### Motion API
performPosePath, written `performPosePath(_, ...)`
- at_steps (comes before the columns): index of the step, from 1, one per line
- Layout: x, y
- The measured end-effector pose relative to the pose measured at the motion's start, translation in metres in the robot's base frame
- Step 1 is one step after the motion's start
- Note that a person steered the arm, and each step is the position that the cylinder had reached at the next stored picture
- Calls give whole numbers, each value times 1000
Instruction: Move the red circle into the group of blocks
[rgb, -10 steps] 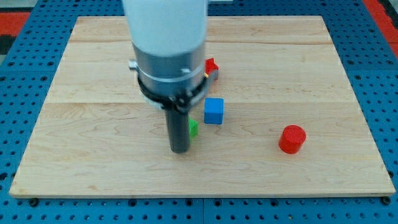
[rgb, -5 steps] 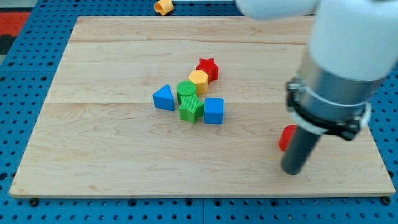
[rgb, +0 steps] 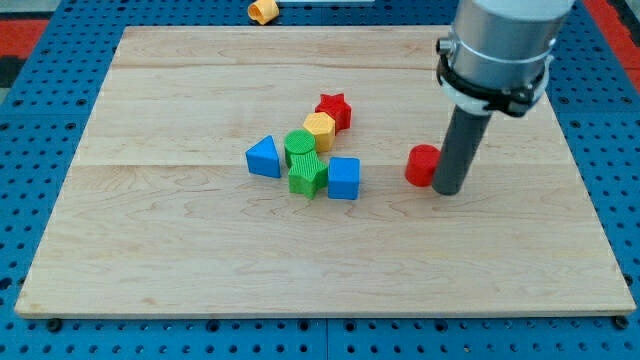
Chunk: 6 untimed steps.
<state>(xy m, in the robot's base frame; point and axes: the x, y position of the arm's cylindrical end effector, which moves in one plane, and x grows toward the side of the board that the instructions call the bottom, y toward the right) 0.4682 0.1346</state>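
Note:
The red circle (rgb: 421, 165) lies on the wooden board (rgb: 180, 250), right of centre. My tip (rgb: 447, 191) is against its right side, touching it. To its left is a group of blocks: a blue cube (rgb: 343, 178), a green star (rgb: 308, 175), a green cylinder (rgb: 298, 146), a blue triangle (rgb: 263, 156), a yellow hexagon (rgb: 319, 130) and a red star (rgb: 334, 110). The red circle is apart from the blue cube by about one block's width.
A small orange block (rgb: 262, 10) lies off the board at the view's top, on the blue pegboard (rgb: 40, 120). The arm's grey and white body (rgb: 497, 45) hangs over the board's upper right.
The arm swung from the group to the view's right, came round the red circle, and pushed it up and left, closer to the blue cube.

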Motion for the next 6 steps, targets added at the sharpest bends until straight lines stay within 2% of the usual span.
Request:
performPosePath(2, -56, -2)
performPosePath(4, -52, -80)
performPosePath(6, -60, -118)
